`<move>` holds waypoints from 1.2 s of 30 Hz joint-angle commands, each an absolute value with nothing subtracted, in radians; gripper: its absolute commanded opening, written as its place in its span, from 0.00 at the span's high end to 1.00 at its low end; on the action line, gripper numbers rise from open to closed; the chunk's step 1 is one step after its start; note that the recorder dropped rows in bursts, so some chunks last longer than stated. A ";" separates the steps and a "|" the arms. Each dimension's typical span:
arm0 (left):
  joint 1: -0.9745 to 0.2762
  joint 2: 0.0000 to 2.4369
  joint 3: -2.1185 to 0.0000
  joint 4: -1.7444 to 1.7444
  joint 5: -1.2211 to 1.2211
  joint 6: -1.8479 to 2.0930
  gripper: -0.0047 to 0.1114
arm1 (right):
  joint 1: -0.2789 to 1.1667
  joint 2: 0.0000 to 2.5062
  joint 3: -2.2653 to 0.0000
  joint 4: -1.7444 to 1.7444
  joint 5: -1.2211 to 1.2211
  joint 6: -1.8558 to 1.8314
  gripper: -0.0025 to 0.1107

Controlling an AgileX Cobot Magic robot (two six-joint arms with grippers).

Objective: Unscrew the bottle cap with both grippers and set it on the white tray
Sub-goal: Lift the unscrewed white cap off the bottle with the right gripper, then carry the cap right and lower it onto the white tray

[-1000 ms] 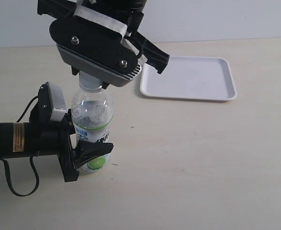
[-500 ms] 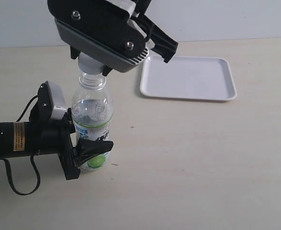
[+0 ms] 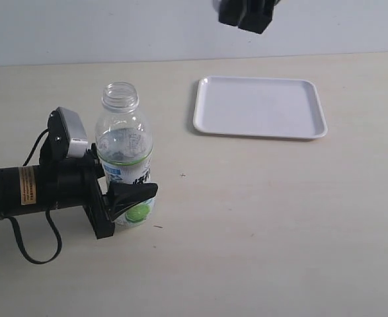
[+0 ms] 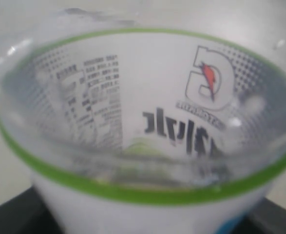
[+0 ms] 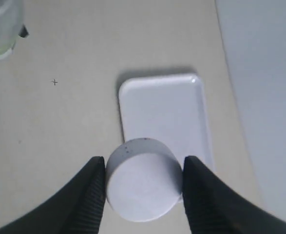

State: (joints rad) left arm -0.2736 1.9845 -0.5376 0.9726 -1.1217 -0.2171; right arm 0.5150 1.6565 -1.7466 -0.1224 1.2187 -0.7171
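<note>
Right fingers (image 5: 91,195) clenched on the bottle cap (image 5: 143,178), high near the white tray (image 5: 162,112): may bounce off if released early. Left fingers (image 3: 131,197) grasping the bottle (image 3: 121,142): may tip.

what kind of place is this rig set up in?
Probably a lab test bench: bare beige tabletop, plain pale wall, and only staged props, a bottle and a white tray.

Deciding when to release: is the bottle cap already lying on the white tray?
No, the right claw grips the bottle cap in the air, and nothing lies on the white tray.
</note>
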 commanded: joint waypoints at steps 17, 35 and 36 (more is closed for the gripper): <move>-0.281 1.981 -0.513 0.933 -1.209 -0.183 0.96 | 0.204 1.955 -1.543 0.025 0.627 -0.466 0.98; -0.281 1.981 -0.513 0.924 -1.212 -0.183 0.96 | 0.140 2.290 -1.543 0.028 0.313 -0.310 0.96; -0.281 1.981 -0.513 0.924 -1.212 -0.183 0.96 | 0.140 2.291 -1.543 0.028 0.313 -0.310 0.94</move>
